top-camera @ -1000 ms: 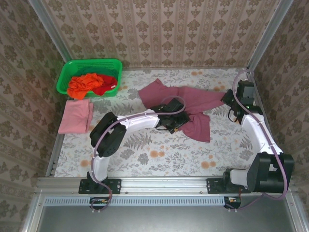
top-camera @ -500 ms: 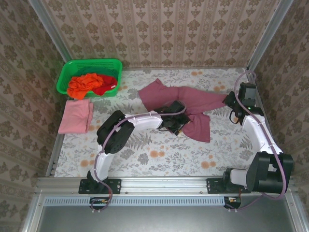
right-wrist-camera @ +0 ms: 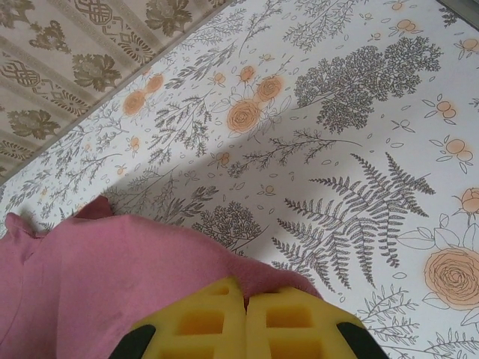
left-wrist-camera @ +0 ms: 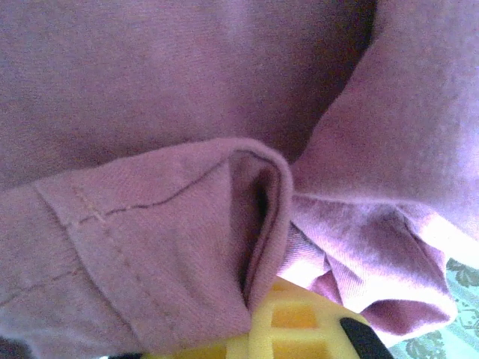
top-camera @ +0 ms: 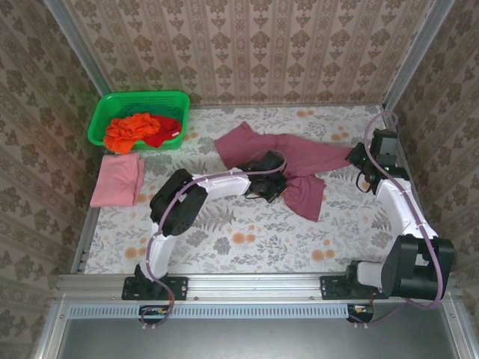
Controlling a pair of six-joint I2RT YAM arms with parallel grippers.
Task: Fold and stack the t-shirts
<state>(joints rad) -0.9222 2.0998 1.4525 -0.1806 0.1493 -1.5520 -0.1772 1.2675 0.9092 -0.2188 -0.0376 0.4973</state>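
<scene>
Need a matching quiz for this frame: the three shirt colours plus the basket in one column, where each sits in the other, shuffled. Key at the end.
Things:
1. maroon t-shirt
2. pink t-shirt
3. orange t-shirt
4. green basket

Places:
A. bunched up inside the basket
B. folded, on the table just in front of the basket
C. crumpled and spread out at mid-table
D. far-left corner of the table

Pairs: 1-C, 2-B, 3-A, 4-D
</scene>
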